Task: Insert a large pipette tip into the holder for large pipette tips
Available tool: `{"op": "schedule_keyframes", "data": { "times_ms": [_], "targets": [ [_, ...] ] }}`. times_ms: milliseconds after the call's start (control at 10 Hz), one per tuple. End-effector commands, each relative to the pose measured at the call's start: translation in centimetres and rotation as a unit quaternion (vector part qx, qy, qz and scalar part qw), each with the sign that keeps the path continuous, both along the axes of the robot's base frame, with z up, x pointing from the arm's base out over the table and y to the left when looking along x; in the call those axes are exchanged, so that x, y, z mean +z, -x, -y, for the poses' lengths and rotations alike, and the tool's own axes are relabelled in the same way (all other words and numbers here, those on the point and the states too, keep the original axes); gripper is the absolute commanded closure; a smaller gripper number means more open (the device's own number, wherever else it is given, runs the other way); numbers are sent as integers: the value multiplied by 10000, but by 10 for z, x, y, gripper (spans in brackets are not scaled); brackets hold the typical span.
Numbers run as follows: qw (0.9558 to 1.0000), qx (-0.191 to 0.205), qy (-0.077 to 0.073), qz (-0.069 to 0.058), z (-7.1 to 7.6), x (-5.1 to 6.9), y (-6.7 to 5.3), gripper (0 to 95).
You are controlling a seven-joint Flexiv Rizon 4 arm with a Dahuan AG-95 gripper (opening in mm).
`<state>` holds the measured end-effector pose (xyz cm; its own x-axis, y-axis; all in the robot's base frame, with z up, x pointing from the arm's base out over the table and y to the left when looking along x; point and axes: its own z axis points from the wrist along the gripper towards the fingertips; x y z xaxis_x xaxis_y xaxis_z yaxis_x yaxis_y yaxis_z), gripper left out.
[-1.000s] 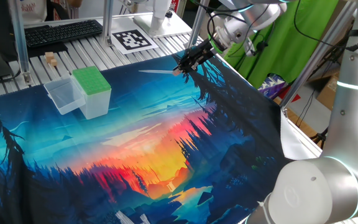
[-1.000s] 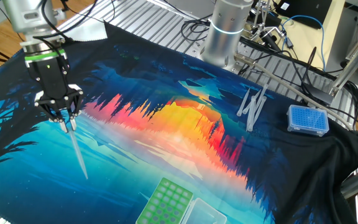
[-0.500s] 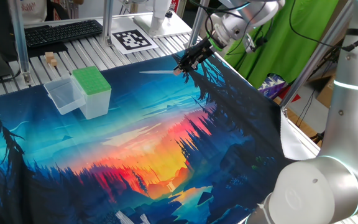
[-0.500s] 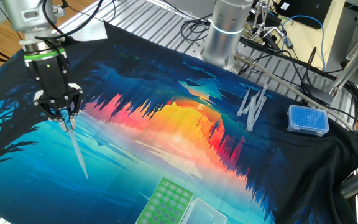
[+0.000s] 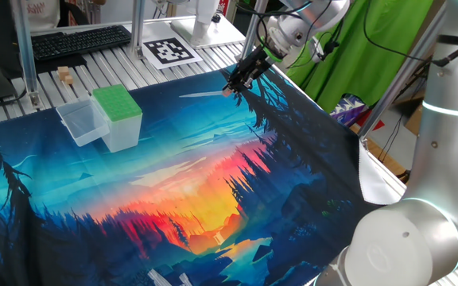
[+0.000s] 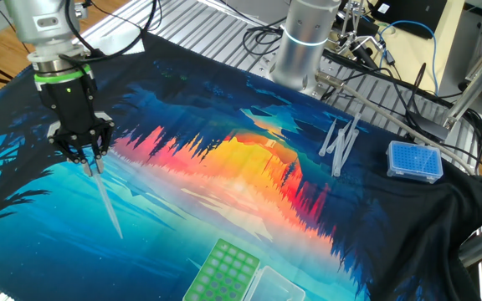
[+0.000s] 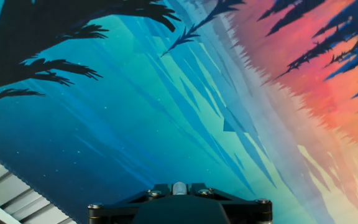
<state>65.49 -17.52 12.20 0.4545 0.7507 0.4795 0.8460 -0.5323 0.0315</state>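
Pipette tip point(image 6: 105, 199), large, clenched in my claw point(image 6: 84, 156), has stayed at the same height; green holder point(image 5: 118, 103) waits well apart.

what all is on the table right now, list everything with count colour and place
large pipette tip: 1, translucent whitish, held in the hand, above the mat
holder for large pipette tips: 1, green top, near the mat's edge
clear lid: 1, colourless, touching the holder
spare pipette tips: a few, whitish, lying on the mat near the arm's base
blue tip box: 1, blue, beside the spare tips
mat: 1, blue-orange sunset print, covering the table
marker card: 1, black and white, behind the mat
keyboard: 1, black, far end
hand: 1, black, shut on the tip
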Motion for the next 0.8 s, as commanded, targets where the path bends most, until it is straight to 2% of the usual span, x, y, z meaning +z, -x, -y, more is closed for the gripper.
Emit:
{"op": "schedule_keyframes", "data": {
  "times_ms": [100, 300, 500, 700, 800],
  "targets": [
    [10000, 14, -11, 10, 0, -1, 0, 950],
    [9999, 94, 25, 62, 0, -1, 0, 950],
    [9999, 2, -105, 117, 0, -1, 0, 950],
    [9998, -19, -191, 81, 0, -1, 0, 950],
    [9999, 26, -122, 60, 0, -1, 0, 950]
  ]
}}
